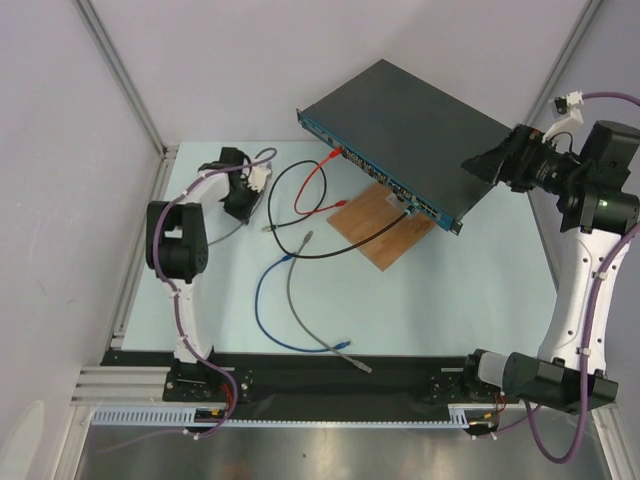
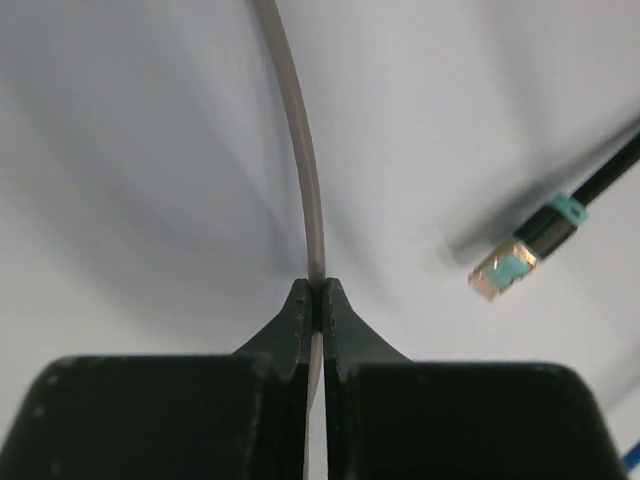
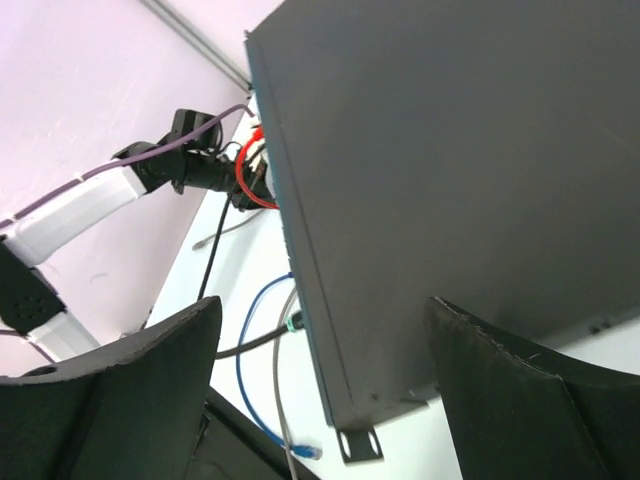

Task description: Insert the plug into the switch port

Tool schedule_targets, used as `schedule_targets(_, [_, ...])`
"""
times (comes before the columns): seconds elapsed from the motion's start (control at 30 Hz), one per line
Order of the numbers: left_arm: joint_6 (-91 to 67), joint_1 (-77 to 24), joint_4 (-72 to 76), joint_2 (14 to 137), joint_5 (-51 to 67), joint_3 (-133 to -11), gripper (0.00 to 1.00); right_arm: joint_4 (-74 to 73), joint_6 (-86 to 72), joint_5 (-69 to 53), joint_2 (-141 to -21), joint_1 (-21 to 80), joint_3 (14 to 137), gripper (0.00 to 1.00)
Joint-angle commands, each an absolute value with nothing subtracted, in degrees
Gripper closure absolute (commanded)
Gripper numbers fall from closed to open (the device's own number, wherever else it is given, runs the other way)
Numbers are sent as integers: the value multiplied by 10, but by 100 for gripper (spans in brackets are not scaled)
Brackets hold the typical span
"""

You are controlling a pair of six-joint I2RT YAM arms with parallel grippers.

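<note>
The switch point(image 1: 410, 130) is plain black with a thin blue front strip. Just before it lies a brown wood-grained board point(image 1: 380, 228). Farther out from the switch, a red cable point(image 1: 322, 168), a black cable point(image 1: 320, 256), a blue cable point(image 1: 257, 295) and two grey cables point(image 2: 305, 180) cross the pale mint worktop point(image 1: 460, 300).

One switch point(image 1: 410, 130), one wooden board point(image 1: 375, 235), two arms, left point(image 1: 180, 290) and right point(image 1: 585, 285), and five cables: red point(image 1: 322, 172), black point(image 1: 300, 253), blue point(image 1: 257, 300), two grey point(image 1: 293, 300).

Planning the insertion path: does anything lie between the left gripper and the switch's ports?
A red cable and a black cable loop on the table between the left gripper, shut on a grey cable, and the switch.
</note>
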State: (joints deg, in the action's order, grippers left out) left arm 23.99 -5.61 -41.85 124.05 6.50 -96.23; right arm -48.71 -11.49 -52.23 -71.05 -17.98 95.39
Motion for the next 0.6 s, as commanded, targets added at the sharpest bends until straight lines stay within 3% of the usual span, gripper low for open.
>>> schedule_targets(0.0, [216, -33, -408, 1131, 100, -929, 100, -413, -133, -492, -714, -142, 979, 13])
schedule_targets(0.2, [188, -32, -390, 942, 192, -904, 100, -324, -178, -499, -713, -104, 983, 14])
schedule_targets(0.43, [186, -37, -411, 775, 408, -905, 100, -233, -234, -520, -708, -54, 992, 18])
schedule_targets(0.57, [207, -97, -448, 712, 510, -904, 100, -200, -260, -526, -709, -16, 995, 21])
